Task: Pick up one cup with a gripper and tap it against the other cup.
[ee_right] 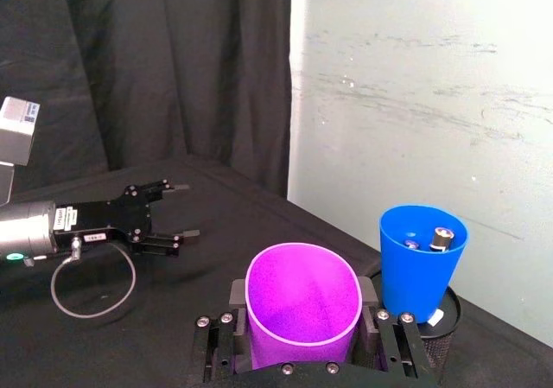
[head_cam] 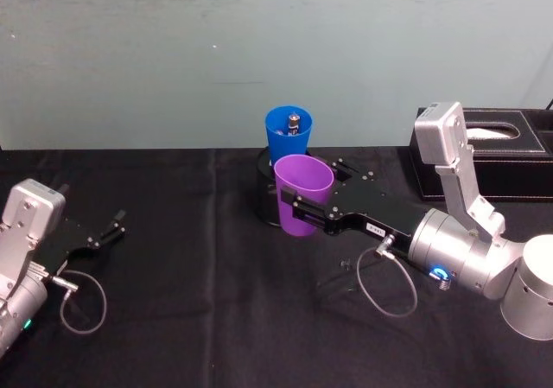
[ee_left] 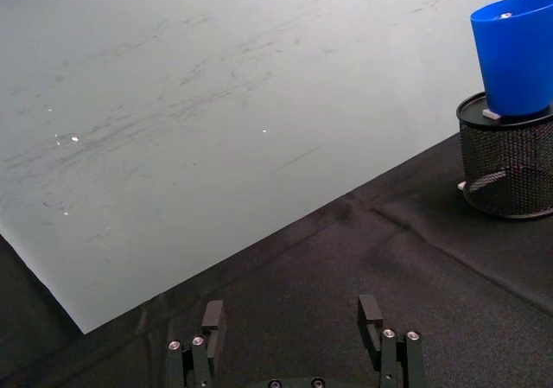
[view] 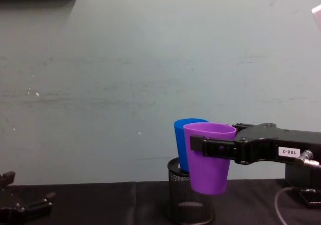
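Silver and ringed with blue light, your right arm (head_cam: 471, 258) reaches in from the counter's right edge, toward the middle of the counter (head_cam: 190, 276). Its right claw (head_cam: 318, 185) is clamped on the purple cup (head_cam: 302, 194), with one black finger pressed to each side of the cup just under the rim. A small white label shows on the claw's body.

The purple cup sits upright between those fingers, mouth up, and is lifted off the black cloth. In the chest view its base hangs in front of the wire-mesh holder (view: 188, 205).

The blue cup (head_cam: 288, 133) stands on that upturned holder near the middle of the counter's rear edge, and a couple of small metal-capped cylinders (ee_right: 441, 237) stand inside it. You have the purple cup just beside the blue one, on the side nearer the robot. The right wrist view shows a slim gap between the two rims, while lower down you cannot tell whether the walls touch.

Your left claw (head_cam: 108, 228) lies low by the counter's left edge, well apart from both cups, with its fingers spread and nothing between them.

A black tissue box (head_cam: 492, 159) sits at the counter's rear right corner, behind the working arm.
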Motion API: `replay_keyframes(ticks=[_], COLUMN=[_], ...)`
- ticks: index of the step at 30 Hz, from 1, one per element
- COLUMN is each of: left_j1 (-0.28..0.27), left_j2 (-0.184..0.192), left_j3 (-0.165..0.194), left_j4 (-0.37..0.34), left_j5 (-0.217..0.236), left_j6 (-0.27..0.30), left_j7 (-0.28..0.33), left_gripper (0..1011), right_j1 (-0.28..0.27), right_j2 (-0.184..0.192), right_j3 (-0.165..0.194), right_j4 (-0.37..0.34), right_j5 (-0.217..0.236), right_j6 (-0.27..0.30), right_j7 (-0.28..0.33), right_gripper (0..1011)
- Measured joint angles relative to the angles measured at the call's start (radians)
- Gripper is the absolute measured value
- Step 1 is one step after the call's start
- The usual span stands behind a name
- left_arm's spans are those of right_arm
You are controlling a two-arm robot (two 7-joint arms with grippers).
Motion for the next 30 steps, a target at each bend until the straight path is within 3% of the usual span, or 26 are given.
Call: replay_keyframes(ticks=[30], left_j1=[0.000], left_j2=[0.000], left_j3=[0.000], left_j4=[0.000], left_j5=[0.000], left_j6=[0.000], left_j7=[0.000], left_gripper=[1000], right_j1=[0.000], right_j2=[0.000], right_j3=[0.000], right_j4=[0.000], right_j5=[0.000], right_j6=[0.000], right_j7=[0.000], right_gripper=[734])
